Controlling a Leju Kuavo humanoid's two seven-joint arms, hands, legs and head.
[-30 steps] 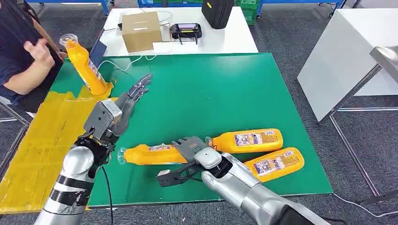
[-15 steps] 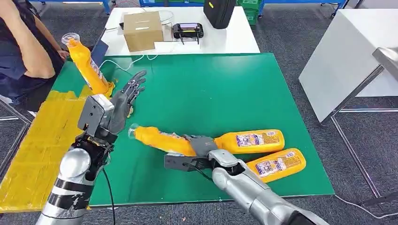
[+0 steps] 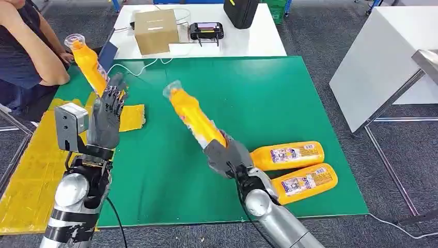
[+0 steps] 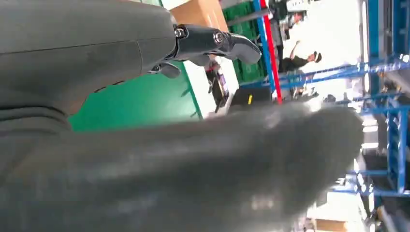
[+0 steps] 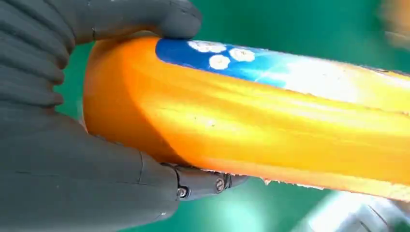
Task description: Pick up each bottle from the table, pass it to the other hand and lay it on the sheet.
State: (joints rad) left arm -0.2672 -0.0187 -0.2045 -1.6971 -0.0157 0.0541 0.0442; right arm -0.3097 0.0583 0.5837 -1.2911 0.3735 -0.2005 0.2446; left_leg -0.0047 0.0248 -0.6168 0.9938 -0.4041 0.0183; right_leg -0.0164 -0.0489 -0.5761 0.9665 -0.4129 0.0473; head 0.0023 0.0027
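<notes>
Green table point(image 3: 289, 88) stands on grey carpet point(image 3: 320, 36).

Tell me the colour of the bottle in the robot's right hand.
Orange, with a blue patch on its label. The bottle in the right hand shows best in the right wrist view.

The right hand point(image 3: 228, 155) is raised off the surface, fingers point(image 5: 145, 21) wrapped around the base of an orange bottle point(image 3: 193, 118); the left hand point(image 3: 106, 116) stands upright, fingers apart, holding nothing
</notes>
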